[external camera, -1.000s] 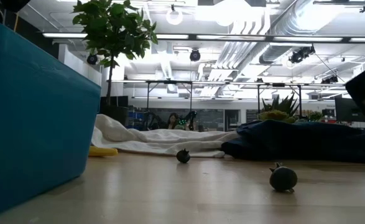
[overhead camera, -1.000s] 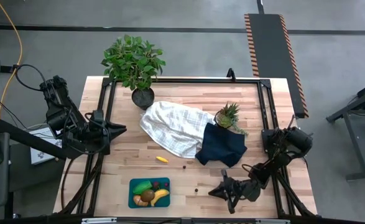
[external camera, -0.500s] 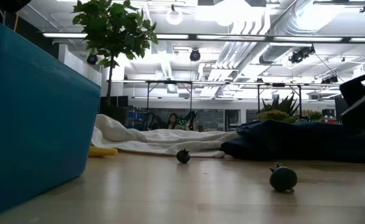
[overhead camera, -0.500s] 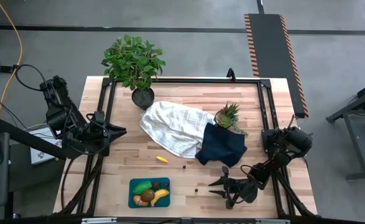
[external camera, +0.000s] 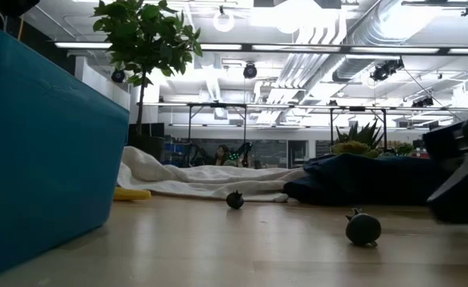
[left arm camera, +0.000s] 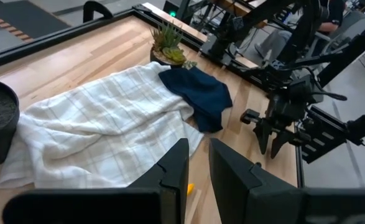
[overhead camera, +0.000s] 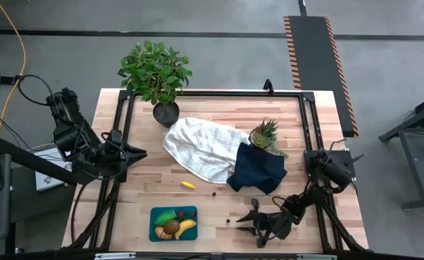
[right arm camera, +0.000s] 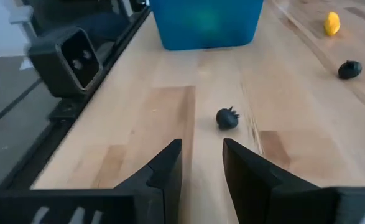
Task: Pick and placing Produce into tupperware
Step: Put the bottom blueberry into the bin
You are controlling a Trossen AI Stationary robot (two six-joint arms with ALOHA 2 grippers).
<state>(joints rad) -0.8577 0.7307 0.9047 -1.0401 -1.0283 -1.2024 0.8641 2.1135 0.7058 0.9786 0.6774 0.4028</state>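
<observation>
Right gripper (overhead camera: 250,220) low over the table's front right, fingers spread with nothing between them, aimed at a small dark berry (overhead camera: 229,220) lying just ahead on the bare wood. Teal tupperware (overhead camera: 154,214) at front centre-left, holding banana, green, orange and brown pieces; a second dark bit (overhead camera: 214,193) and a yellow piece (overhead camera: 188,185) loose on the wood near the white cloth (overhead camera: 201,148). Left gripper (overhead camera: 138,151) parked at the left edge, fingers slightly parted and empty.

The right gripper (overhead camera: 249,219) is held low with fingers (right arm camera: 165,167) parted; the left gripper (overhead camera: 141,151) is parked, fingers (left arm camera: 175,167) slightly apart.
</observation>
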